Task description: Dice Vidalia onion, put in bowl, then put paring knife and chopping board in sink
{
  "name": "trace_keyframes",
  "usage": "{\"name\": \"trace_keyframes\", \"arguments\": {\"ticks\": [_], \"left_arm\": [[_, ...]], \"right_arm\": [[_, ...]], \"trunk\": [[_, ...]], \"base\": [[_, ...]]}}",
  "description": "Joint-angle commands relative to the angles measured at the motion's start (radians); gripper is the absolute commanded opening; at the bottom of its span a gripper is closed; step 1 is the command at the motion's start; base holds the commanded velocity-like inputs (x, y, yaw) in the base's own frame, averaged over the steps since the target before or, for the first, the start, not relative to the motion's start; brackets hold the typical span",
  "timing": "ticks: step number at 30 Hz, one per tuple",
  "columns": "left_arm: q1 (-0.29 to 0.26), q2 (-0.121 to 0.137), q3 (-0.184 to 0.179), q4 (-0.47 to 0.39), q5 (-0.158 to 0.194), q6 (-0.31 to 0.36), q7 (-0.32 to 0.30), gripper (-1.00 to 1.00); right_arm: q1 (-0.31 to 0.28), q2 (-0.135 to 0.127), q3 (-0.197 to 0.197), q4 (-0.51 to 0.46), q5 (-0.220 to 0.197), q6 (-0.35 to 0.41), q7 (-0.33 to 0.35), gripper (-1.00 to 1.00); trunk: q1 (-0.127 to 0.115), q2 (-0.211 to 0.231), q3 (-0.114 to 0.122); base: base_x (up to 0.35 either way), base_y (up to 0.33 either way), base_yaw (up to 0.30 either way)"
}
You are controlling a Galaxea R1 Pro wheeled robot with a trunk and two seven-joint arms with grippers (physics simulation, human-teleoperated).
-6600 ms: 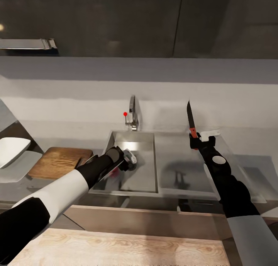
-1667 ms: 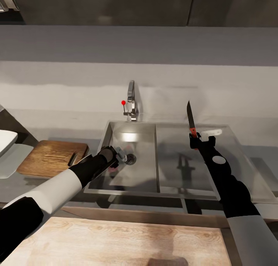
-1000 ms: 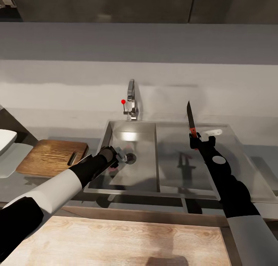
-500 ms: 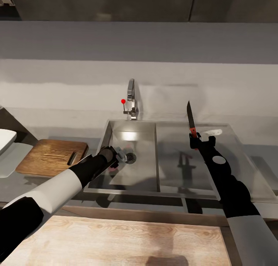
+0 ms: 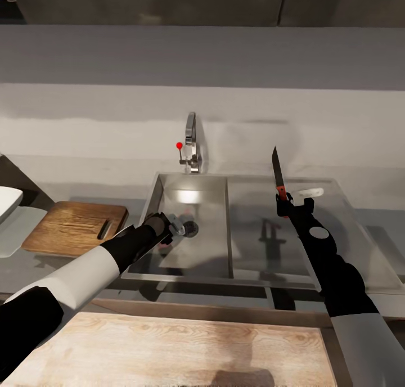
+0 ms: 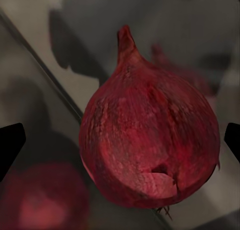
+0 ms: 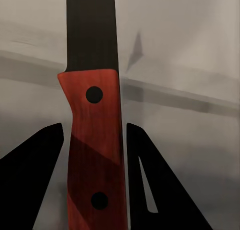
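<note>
Soft, even, fairly dim rendered light falls from above, with a pale glare patch on the back wall of the steel sink [image 5: 191, 196] and a blurred dark reflection of the knife [image 5: 277, 176] on the glossy drainer. The left wrist view is soft, the onion [image 6: 150, 135] casting a dark shadow and a blurry red reflection. Upper cabinets are murky.
</note>
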Motion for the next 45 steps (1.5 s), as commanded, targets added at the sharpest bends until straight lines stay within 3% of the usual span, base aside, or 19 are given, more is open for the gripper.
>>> {"name": "trace_keyframes", "arguments": {"ticks": [1, 5, 6, 21, 30, 37, 39, 41, 45], "left_arm": [[-0.002, 0.001, -0.004, -0.001, 0.003, 0.004, -0.001, 1.00], [-0.002, 0.001, -0.004, -0.001, 0.003, 0.004, -0.001, 1.00], [-0.002, 0.001, -0.004, -0.001, 0.003, 0.004, -0.001, -1.00], [-0.002, 0.001, -0.004, -0.001, 0.003, 0.004, -0.001, -1.00], [-0.002, 0.000, -0.004, -0.003, 0.003, 0.004, -0.001, -1.00], [-0.002, -0.041, -0.002, -0.010, 0.003, 0.004, -0.001, -1.00], [-0.002, -0.051, 0.002, -0.052, 0.004, 0.004, -0.003, -1.00], [-0.002, -0.052, 0.011, -0.077, 0.004, 0.004, -0.020, -1.00], [-0.002, -0.048, 0.062, -0.123, 0.004, -0.009, -0.129, -1.00]], "right_arm": [[-0.001, -0.001, 0.003, -0.001, 0.007, 0.007, -0.005, -1.00], [0.000, -0.001, 0.003, -0.001, 0.007, 0.007, -0.006, -1.00], [-0.001, -0.001, 0.003, -0.001, 0.007, 0.007, -0.006, -1.00], [-0.001, -0.001, 0.003, -0.001, 0.007, 0.007, -0.006, -1.00], [-0.001, -0.001, 0.003, -0.001, 0.007, 0.007, -0.006, -1.00], [-0.001, -0.001, 0.003, -0.001, 0.007, 0.007, -0.006, -1.00], [-0.001, -0.001, 0.003, -0.001, 0.007, 0.006, -0.006, -1.00], [-0.001, -0.001, 0.003, -0.001, 0.007, 0.007, -0.006, -1.00], [-0.001, -0.001, 0.003, -0.001, 0.007, 0.007, -0.006, -1.00]], "trunk": [[0.001, -0.002, -0.003], [0.001, -0.002, -0.006], [0.001, -0.002, -0.007], [0.001, -0.002, -0.007], [0.001, -0.002, 0.005], [0.001, -0.002, 0.016], [0.001, -0.002, 0.019], [0.001, -0.002, 0.023], [0.001, -0.002, 0.029]], "base": [[0.000, 0.000, 0.000], [0.000, 0.000, 0.000], [0.000, 0.000, 0.000], [0.000, 0.000, 0.000], [0.000, 0.000, 0.000], [0.000, 0.000, 0.000], [0.000, 0.000, 0.000], [0.000, 0.000, 0.000], [0.000, 0.000, 0.000]]}}
